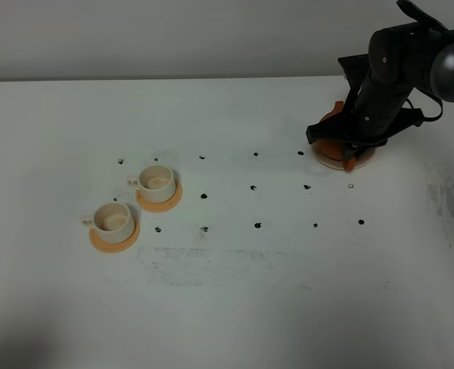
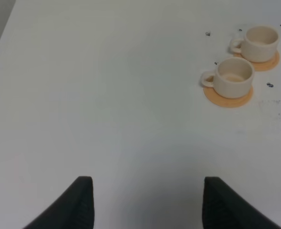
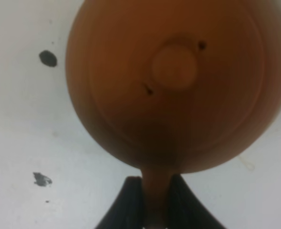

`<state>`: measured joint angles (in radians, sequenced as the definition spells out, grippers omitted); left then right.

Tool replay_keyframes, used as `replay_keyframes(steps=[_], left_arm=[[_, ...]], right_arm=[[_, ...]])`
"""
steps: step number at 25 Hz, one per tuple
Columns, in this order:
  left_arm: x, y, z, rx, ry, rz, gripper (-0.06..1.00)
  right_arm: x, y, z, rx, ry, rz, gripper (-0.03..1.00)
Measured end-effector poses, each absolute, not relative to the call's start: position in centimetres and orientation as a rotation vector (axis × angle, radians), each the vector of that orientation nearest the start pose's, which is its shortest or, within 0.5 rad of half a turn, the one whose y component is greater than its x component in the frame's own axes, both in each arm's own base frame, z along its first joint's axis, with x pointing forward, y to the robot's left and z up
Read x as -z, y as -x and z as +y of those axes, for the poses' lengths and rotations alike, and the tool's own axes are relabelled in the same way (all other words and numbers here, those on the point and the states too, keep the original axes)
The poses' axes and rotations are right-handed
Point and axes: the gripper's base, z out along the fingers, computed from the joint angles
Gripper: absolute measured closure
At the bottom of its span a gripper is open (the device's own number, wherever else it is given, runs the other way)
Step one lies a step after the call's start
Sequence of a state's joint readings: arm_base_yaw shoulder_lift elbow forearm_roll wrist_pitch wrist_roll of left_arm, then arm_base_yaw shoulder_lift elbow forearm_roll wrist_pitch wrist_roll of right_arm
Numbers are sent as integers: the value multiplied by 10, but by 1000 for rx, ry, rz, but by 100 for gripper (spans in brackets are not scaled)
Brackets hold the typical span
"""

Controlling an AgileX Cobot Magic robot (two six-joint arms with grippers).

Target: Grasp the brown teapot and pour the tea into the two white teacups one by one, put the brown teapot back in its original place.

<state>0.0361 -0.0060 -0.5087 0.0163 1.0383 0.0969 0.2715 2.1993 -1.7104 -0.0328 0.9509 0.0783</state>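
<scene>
The brown teapot stands on the pale beige coaster at the back right, mostly hidden under my right arm. In the right wrist view the teapot is seen from above with its lid knob. Its side handle sits between the two black fingers of my right gripper, which is shut on it. The right gripper also shows in the exterior view. The two white teacups stand on orange saucers at the left. My left gripper is open and empty, away from the teacups.
Small black marks dot the white table in rows between teacups and teapot. The table's far edge meets a grey wall. The left wrist view shows the table's edge at one corner.
</scene>
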Motion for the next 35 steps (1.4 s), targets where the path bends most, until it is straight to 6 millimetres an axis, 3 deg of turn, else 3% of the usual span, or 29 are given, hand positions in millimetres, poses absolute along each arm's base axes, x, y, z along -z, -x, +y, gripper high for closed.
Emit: replay_keyframes(steps=[21,35], left_arm=[[-281,6,1,-104,-60,2008,44],[-281,6,1,-104,-60,2008,44]], right_arm=[[-169,-440,112,-14,345,2910,88],[-211,-432,109,-19,367,2772,88]])
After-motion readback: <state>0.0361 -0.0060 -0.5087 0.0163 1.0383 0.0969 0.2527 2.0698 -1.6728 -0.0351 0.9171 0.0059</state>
